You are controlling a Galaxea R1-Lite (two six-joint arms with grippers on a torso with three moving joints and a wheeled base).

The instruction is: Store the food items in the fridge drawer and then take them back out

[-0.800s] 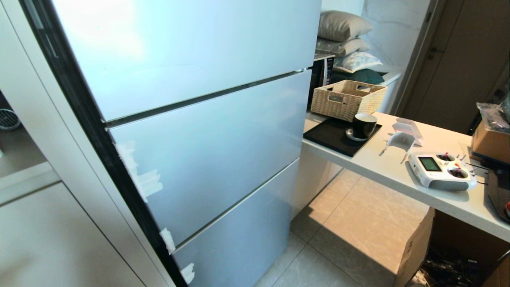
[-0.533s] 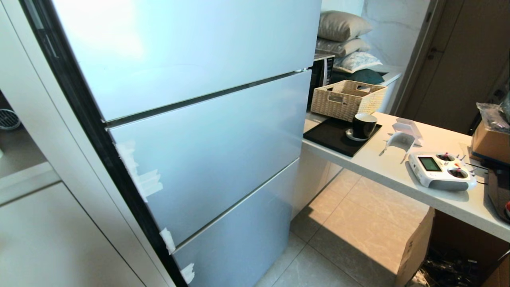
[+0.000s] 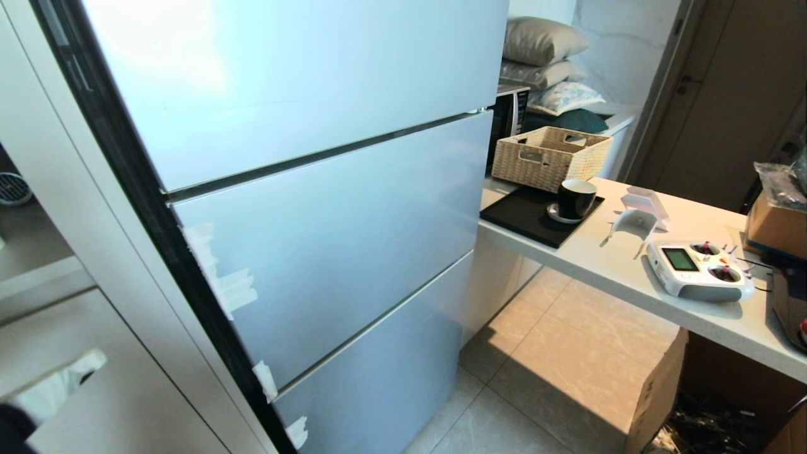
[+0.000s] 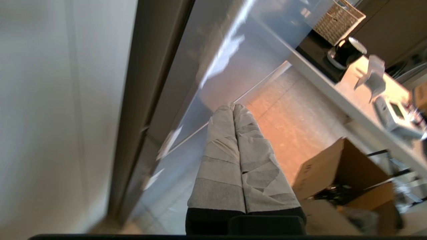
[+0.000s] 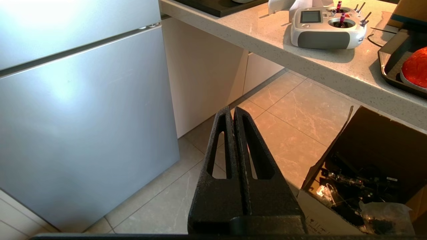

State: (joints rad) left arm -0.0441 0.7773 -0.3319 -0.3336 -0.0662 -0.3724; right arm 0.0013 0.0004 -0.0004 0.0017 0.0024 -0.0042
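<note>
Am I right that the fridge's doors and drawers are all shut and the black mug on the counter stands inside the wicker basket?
Not quite: the head view shows the black mug standing on the dark tray in front of the wicker basket, not inside it. The fridge fronts are indeed all shut.

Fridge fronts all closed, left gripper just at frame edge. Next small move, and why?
Probably bring the left gripper to the taped edge of the middle fridge door and open its fingers. Every front looks closed, no drawer or fruit shows in the head view, and the right gripper hangs shut over the floor.
</note>
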